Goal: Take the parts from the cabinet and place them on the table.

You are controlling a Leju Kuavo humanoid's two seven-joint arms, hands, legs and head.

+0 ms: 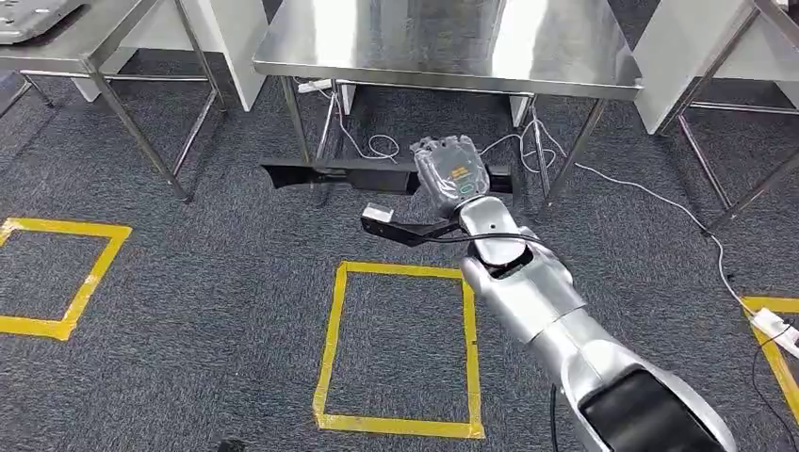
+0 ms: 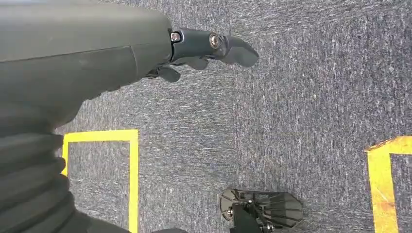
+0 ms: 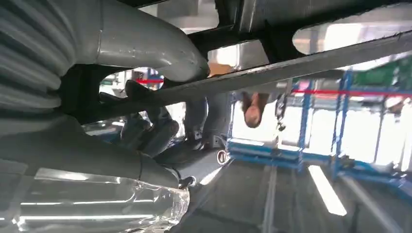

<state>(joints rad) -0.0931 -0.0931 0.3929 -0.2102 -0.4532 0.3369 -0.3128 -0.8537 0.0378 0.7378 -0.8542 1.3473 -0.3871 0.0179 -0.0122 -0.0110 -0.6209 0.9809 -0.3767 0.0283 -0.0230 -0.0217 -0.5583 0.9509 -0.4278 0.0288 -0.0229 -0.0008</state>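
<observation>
Right hand [image 1: 450, 169] grips black part [image 1: 311, 175]

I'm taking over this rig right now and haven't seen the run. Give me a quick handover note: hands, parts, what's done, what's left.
Right hand: raised in front of the steel table, gripping a long black part held crosswise below the table's front edge.
Left hand: hanging over the carpet, fingers apart, holding nothing.
Done: one part is in hand and carried to the table.
Left: lift it over the edge, set it on the tabletop, then go back for more.
</observation>
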